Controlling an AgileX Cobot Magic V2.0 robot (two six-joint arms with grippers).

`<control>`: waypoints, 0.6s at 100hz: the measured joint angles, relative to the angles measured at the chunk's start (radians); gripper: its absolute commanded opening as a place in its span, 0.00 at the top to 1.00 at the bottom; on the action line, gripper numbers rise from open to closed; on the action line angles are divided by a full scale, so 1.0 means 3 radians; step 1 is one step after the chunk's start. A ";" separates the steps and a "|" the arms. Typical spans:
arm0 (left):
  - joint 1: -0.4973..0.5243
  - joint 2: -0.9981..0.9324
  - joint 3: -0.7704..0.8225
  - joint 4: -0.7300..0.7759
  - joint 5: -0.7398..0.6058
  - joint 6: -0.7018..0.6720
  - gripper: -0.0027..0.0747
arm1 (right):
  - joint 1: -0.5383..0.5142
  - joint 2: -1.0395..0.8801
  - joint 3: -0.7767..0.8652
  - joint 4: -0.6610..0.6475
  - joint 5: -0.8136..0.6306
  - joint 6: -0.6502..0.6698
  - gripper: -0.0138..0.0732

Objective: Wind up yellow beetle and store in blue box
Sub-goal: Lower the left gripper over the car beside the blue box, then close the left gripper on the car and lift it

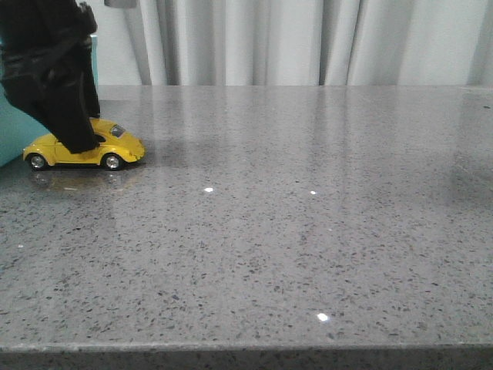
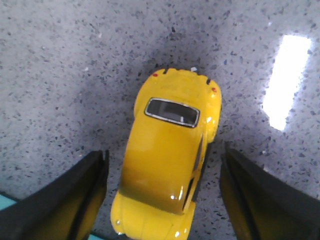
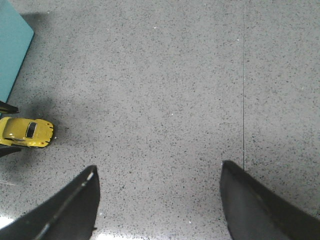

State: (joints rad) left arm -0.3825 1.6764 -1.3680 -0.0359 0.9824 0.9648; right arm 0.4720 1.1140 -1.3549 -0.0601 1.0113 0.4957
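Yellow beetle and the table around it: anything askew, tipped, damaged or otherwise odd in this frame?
Nothing stands out. The yellow beetle sits upright on its wheels on the grey table, body intact. The left tool straddles it, open, its fingers clear of both sides. The blue box stands nearby. The right tool is open over bare tabletop.

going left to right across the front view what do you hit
blue box at the left edge → yellow beetle, with the left gripper over its roof → bare grey speckled table to the right edge.
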 measured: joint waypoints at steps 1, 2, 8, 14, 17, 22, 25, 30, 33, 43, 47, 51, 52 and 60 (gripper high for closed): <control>0.0000 0.0001 0.0000 0.0000 0.0000 0.0000 0.37 | 0.0000 0.0000 0.0000 0.0000 0.0000 0.0000 0.26; 0.0000 0.0001 0.0000 0.0000 0.0000 0.0000 0.37 | 0.0000 0.0000 0.0000 0.0000 0.0000 0.0000 0.26; 0.0000 0.0023 0.0000 0.0003 0.0000 0.0000 0.37 | 0.0000 0.0000 0.0000 0.0000 0.0000 0.0000 0.26; 0.0000 0.0038 0.0000 0.0016 -0.0018 0.0000 0.38 | 0.0000 0.0000 0.0000 0.0000 0.0000 0.0000 0.26; 0.0000 0.0044 0.0000 0.0028 -0.0022 0.0000 0.40 | 0.0000 0.0000 0.0000 0.0000 0.0000 0.0000 0.26; 0.0000 0.0042 0.0000 0.0036 -0.0022 0.0000 0.44 | 0.0000 0.0000 0.0000 0.0000 0.0000 0.0000 0.26; 0.0000 0.0042 0.0000 0.0036 -0.0022 0.0000 0.46 | 0.0000 0.0000 0.0000 0.0000 0.0000 0.0000 0.26; 0.0000 0.0042 0.0000 0.0036 -0.0022 0.0000 0.52 | 0.0000 0.0000 0.0000 0.0000 0.0000 0.0000 0.26; 0.0000 0.0042 0.0000 0.0036 -0.0022 0.0000 0.56 | 0.0000 0.0000 0.0000 0.0000 0.0000 0.0000 0.26; 0.0000 0.0042 0.0000 0.0036 -0.0022 0.0007 0.65 | 0.0000 0.0000 0.0000 0.0000 0.0000 0.0000 0.26; 0.0000 0.0042 0.0000 0.0036 -0.0022 0.0007 0.68 | 0.0000 0.0000 0.0000 0.0000 0.0000 0.0000 0.26; 0.0000 0.0042 -0.0005 0.0036 -0.0022 0.0007 0.69 | 0.0000 0.0000 0.0000 0.0000 0.0000 0.0000 0.26; 0.0000 0.0042 -0.0005 0.0036 -0.0022 0.0007 0.70 | 0.0000 0.0000 0.0000 0.0000 0.0000 0.0000 0.26; 0.0000 0.0042 -0.0005 0.0036 -0.0022 0.0013 0.70 | 0.0000 0.0000 0.0000 0.0000 0.0000 0.0000 0.26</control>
State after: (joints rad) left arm -0.3825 1.6889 -1.3694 -0.0252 0.9757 0.9686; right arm 0.4720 1.1140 -1.3549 -0.0601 1.0113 0.4957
